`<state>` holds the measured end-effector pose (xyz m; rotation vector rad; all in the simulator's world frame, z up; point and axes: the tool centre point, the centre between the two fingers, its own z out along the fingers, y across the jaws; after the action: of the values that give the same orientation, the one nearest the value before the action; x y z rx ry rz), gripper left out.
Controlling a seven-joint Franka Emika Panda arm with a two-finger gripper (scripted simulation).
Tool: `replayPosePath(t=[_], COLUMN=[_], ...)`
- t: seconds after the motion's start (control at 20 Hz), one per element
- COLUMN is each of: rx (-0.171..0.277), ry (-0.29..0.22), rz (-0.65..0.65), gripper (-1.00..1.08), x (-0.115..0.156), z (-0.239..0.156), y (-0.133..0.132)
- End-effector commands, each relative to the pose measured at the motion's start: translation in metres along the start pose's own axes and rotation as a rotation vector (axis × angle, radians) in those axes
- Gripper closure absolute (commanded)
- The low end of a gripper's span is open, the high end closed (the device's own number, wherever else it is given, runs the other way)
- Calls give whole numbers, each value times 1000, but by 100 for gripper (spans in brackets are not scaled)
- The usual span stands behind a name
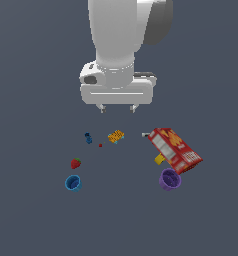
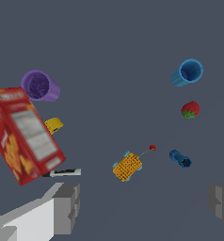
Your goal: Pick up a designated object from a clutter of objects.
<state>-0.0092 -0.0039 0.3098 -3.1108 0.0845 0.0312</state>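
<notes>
purple cup (image 1: pixel 169 179): round rim, glossy, beside boxy red cracker box (image 1: pixel 174 149) | gripper (image 1: pixel 118 108): fingers apart, empty

The small purple cup (image 1: pixel 169 179) (image 2: pixel 40 86) stands upright, open mouth showing, just beside the red cracker box (image 1: pixel 174 149) (image 2: pixel 22 135) in the scattered clutter.

The floor (image 1: pixel 31 215) is flat slate grey. The arm (image 1: pixel 122 35) is white with grey fingers (image 2: pixel 67 207). One cup (image 1: pixel 169 179) is purple, the other cup (image 1: pixel 73 183) blue. The box (image 1: pixel 174 149) is red with yellow-orange print and a white panel. The strawberry (image 1: pixel 76 163) is red, the block (image 1: pixel 116 136) orange-yellow.
</notes>
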Motion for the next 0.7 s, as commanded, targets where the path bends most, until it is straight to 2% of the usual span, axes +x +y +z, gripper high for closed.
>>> replayPosePath(t=[0.0,0.35,0.65], rx=[0,-7,-9], ry=[0,-19,-20], rz=[0,15,25], gripper=[-20,-20,-20], x=[0,-3,-1], z=[0,7,7], y=[0,15,14])
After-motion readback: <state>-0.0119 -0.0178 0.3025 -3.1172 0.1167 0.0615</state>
